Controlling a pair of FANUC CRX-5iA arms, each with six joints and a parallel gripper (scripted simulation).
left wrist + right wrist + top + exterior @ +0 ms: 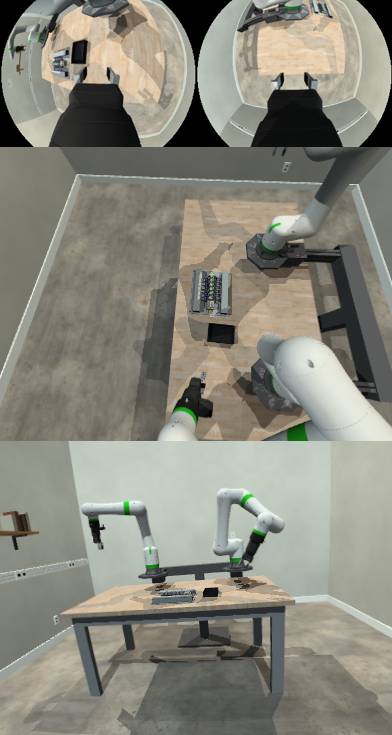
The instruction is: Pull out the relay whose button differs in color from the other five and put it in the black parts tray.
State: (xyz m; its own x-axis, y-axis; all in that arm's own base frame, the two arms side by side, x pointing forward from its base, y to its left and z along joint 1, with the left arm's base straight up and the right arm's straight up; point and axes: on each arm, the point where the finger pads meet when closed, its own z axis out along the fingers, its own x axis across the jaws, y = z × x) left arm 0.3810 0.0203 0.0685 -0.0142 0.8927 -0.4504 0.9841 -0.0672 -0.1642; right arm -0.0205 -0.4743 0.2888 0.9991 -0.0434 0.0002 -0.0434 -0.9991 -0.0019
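Panel lies on the table, and appears flat, with a gray side piece along each long edge. Relays stand in the middle of the panel, between those side pieces; green and blue details show among them, but they are too small for the odd button to be singled out. The target relay's exact position in the row therefore cannot be stated, nor can the upright seating of each relay be confirmed. Black tray rests on the table just beside one end of the panel, apart from it, open side up. Left gripper is wide, with nothing between its fingers; it is raised above the table on the tray's side of the panel, well apart from both, and slants downward in the exterior view. Right gripper is likewise wide and unladen, hanging high and pointing down, well apart from the panel. In the right wrist view its fingertips appear against the floor, past the table's edge.
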